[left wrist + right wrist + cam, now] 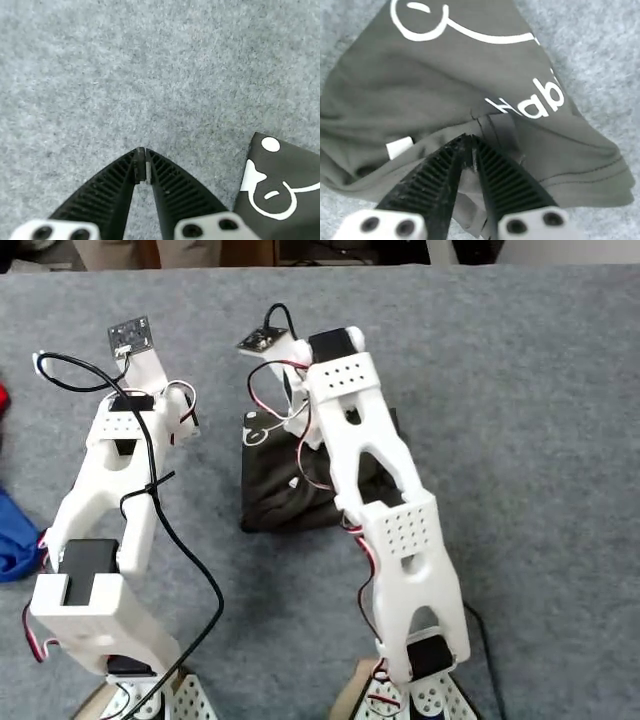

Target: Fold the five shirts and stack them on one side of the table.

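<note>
Folded black shirt (272, 498) mid-table, right gripper (469, 150) over it, fingers pressed together, left gripper (141, 167) just left of it above grey table (520, 390), fingers closed too.

The shirt (272, 498) is black with white line print; the table (540, 390) is speckled grey.
</note>
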Robot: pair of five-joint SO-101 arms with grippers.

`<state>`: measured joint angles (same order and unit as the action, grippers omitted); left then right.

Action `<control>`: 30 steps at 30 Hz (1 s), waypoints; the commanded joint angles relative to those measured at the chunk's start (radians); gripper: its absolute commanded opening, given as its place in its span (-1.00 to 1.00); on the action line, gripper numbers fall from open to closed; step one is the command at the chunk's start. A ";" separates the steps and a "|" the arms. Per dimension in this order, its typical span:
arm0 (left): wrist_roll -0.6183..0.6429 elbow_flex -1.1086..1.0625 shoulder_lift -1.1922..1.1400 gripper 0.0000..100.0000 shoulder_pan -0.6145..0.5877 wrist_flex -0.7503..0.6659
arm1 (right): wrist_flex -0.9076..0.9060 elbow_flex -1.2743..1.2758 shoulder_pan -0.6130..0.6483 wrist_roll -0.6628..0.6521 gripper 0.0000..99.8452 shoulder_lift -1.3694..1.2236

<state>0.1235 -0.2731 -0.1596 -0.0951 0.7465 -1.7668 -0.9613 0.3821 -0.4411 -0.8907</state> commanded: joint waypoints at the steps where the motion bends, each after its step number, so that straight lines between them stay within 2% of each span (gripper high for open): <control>1: 0.002 0.000 0.024 -0.96 -0.005 -0.017 | -0.021 -0.031 -0.039 0.005 -0.99 0.013; 9: 0.000 0.000 0.024 -0.96 -0.005 -0.017 | -0.018 0.262 -0.064 0.003 -0.99 0.177; 20: 0.000 0.000 0.024 -0.96 -0.005 -0.017 | -0.012 0.679 -0.170 0.000 -0.99 0.473; 27: 0.000 0.000 0.024 -0.96 -0.005 -0.017 | 0.094 1.010 -0.226 -0.025 -0.99 0.659; 30: 0.000 0.000 0.024 -0.96 -0.005 -0.017 | 0.115 1.029 -0.246 -0.043 -0.99 0.720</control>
<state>0.1235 -0.2731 -0.1596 -0.0951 0.7465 -1.6778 0.0514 0.1672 -0.4703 -0.2800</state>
